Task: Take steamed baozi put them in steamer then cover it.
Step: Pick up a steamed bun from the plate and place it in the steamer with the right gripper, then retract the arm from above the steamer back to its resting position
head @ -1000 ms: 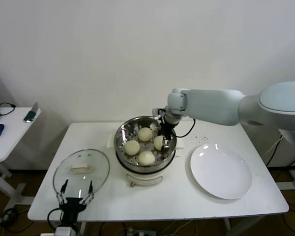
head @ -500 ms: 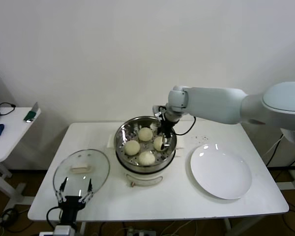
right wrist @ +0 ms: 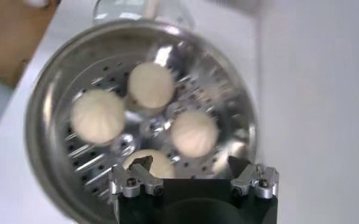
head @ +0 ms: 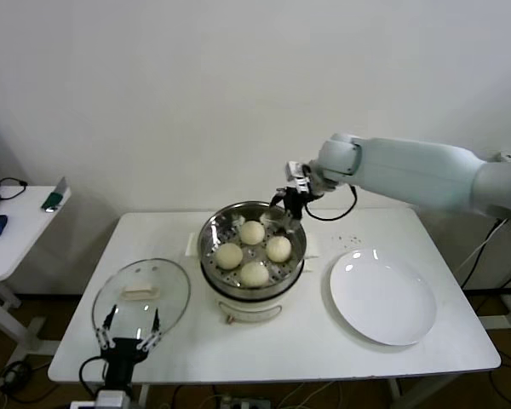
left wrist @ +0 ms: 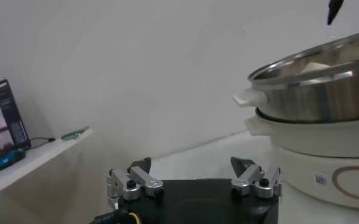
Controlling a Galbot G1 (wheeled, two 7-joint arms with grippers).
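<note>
Buns in the pot, lid on the desk

Buns number four, and all sit on the holed tray inside the steel pot (head: 252, 250): one toward the back (head: 252, 232), one at the left (head: 230, 255), one at the right (head: 278, 248) and one at the front (head: 254, 273). They lie close together around the tray's middle. The pot stands on its white base near the centre of the white desk (head: 324, 341).

The right hand (head: 291, 199) hangs in the air above the pot's back right rim, touching nothing. Its fingers are spread apart and hold nothing; the right wrist view looks straight down between them (right wrist: 192, 182) onto the four buns.

The glass lid (head: 141, 297) lies flat on the desk to the left of the pot, well apart from it, with its cream handle facing up. The left hand (head: 129, 333) is in the air at the near edge of the desk, just in front of the lid. Its fingers are apart and empty, as the left wrist view also shows (left wrist: 194, 182), with the pot's side rising beyond them.

A large white plate (head: 382, 296) rests on the desk to the right of the pot, with nothing on it. A smaller side table (head: 13, 230) stands off to the left.
</note>
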